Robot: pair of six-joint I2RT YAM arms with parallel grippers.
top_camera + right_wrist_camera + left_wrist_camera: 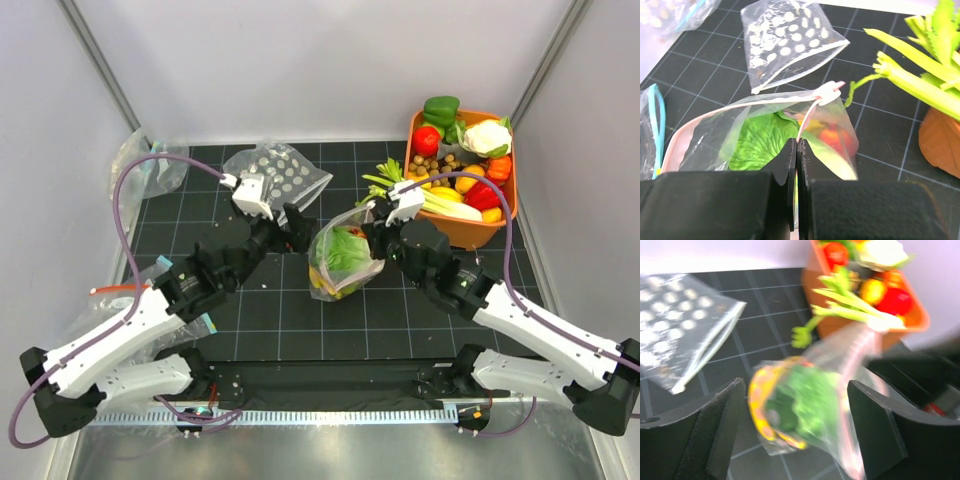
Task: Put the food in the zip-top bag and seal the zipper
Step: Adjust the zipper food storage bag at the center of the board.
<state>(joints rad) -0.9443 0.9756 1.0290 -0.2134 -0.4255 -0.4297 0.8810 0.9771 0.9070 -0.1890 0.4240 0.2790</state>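
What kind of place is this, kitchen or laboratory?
Probably a robot test cell: white walls enclose a black grid mat, two arms are bolted at its near edge, and the orange bin holds toy produce.

The clear bag (710, 142) has a pale pink zipper (675, 140); the lettuce (755, 150) is green.

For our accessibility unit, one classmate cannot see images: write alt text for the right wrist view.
The right gripper is pinched shut on a clear zip-top bag holding lettuce and a red fruit. Behind it are a dotted bag and celery stalks.
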